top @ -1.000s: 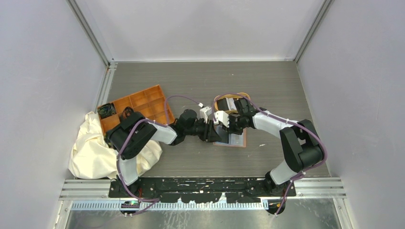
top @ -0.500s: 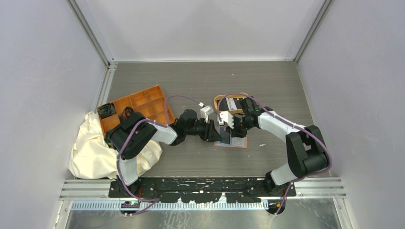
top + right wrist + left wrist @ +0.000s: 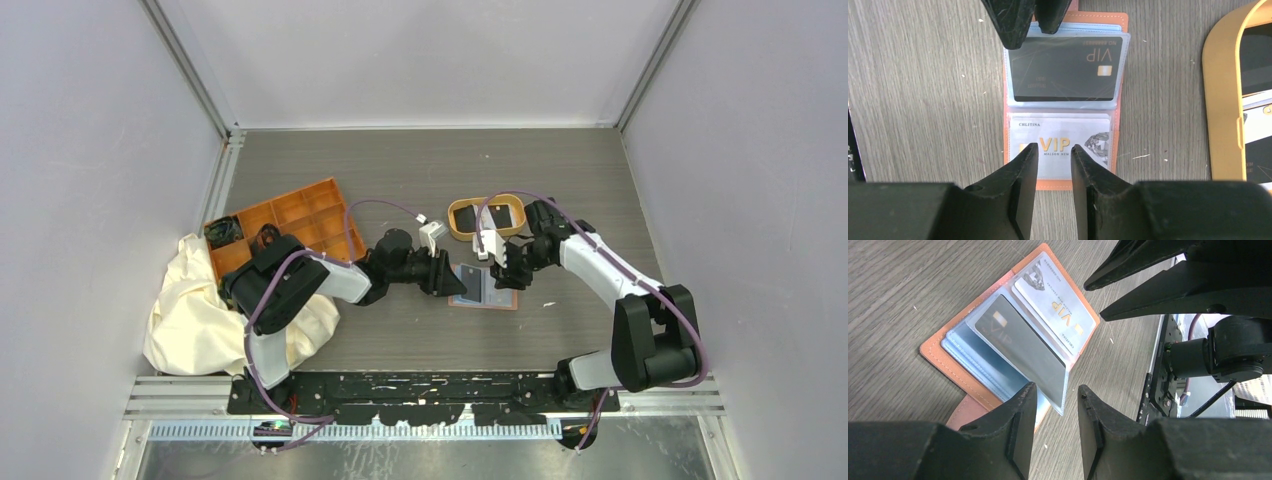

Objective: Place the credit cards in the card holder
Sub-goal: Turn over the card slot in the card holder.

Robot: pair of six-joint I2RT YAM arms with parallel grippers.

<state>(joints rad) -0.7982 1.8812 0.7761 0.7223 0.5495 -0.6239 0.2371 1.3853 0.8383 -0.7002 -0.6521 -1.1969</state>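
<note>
Grey wood-grain table (image 3: 420, 170); plain pale walls (image 3: 420, 60) at nine, twelve and three o'clock; metal rail (image 3: 180, 392) along six o'clock.

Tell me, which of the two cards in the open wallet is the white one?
The diamond card, lettered in gold; the other card, in the wallet's neighbouring sleeve, is black.

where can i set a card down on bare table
Bare: the far table strip beyond the orange tray and oval tray; the near strip between the card holder and base rail. Crowded: mid-table, where left gripper and right gripper meet over the card holder.
</note>
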